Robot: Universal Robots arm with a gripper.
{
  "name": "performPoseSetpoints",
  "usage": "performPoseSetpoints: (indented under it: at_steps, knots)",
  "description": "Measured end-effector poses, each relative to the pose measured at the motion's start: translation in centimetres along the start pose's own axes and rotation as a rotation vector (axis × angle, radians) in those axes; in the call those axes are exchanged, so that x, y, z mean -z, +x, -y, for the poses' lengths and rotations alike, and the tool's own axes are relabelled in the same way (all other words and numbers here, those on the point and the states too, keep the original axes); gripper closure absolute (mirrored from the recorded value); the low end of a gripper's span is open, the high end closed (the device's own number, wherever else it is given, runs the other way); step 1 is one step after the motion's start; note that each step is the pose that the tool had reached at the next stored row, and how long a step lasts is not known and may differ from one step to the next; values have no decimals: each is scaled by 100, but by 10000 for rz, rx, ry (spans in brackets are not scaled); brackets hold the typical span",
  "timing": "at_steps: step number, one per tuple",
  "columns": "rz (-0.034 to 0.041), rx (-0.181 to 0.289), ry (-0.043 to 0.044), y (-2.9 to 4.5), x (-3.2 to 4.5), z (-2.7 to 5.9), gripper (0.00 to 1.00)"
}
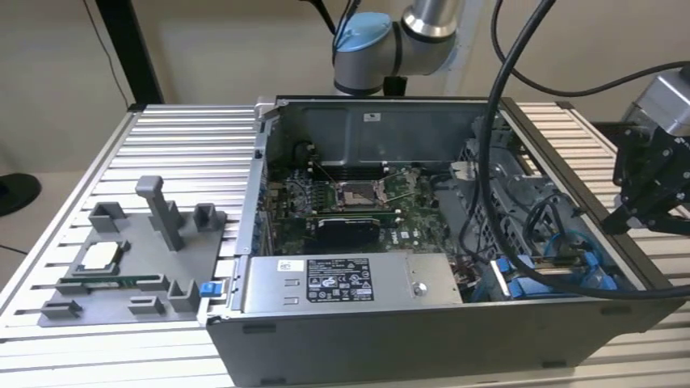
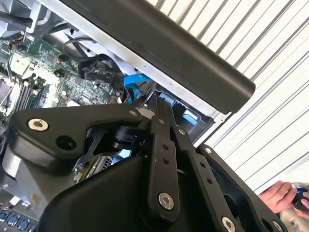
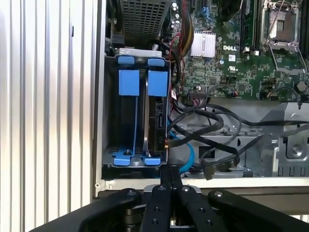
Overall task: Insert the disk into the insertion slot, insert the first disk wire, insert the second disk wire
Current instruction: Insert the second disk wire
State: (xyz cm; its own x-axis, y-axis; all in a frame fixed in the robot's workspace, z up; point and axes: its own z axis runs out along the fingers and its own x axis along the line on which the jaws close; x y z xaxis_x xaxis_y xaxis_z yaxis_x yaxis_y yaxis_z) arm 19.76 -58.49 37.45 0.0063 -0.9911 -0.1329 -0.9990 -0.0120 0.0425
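The open computer case (image 1: 431, 339) stands on the slatted table. In its drive bay (image 3: 135, 162) the disk (image 3: 157, 121) sits on edge in the slot, clipped in a blue frame (image 3: 158, 83), with a second blue frame (image 3: 129, 82) beside it. In the exterior view the blue frames (image 1: 534, 271) lie low at the case's right. Loose black wires (image 3: 207, 126) with a black connector (image 3: 208, 170) and a blue cable (image 3: 189, 154) lie next to the bay, apart from the disk. My gripper (image 3: 169, 176) (image 1: 636, 214) (image 2: 159, 104) hovers just outside the case wall by the bay, shut and holding nothing.
A grey labelled power-supply box (image 1: 345, 283) and the motherboard (image 1: 356, 202) fill the case's middle. A grey fixture tray (image 1: 119, 267) with parts lies at the exterior view's left. A person's hand (image 2: 280, 195) rests on the table beyond the case. Thick black cables (image 1: 506, 162) hang over the case.
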Motion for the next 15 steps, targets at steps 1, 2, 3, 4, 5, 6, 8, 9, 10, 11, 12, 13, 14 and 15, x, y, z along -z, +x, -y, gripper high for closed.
performPoseSetpoints:
  at_steps: [1, 2, 3, 4, 5, 6, 8, 9, 10, 11, 12, 13, 14, 15]
  knots:
    - [1, 2, 0, 0, 0, 0, 0]
    - [1, 6, -1, 0, 0, 0, 0]
    - [0, 9, -1, 0, 0, 0, 0]
    - [0, 10, -2, -1, 0, 0, 0]
    - [0, 11, -2, -10, -2, 1, 0]
    - [0, 12, -2, -26, -4, 2, 0]
    - [1, 11, -2, -75, -11, 3, 0]
    - [1, 10, -2, -107, -15, 3, 0]
    - [0, 10, -1, -138, -19, 3, 0]
    - [-1, 9, -2, -169, -22, 3, 0]
    - [0, 8, -1, -196, -26, 3, 0]
    - [1, 9, -1, -215, -29, 4, 0]
    - [0, 8, -1, -228, -31, 3, 0]
    - [1, 8, -1, -236, -32, 4, 0]
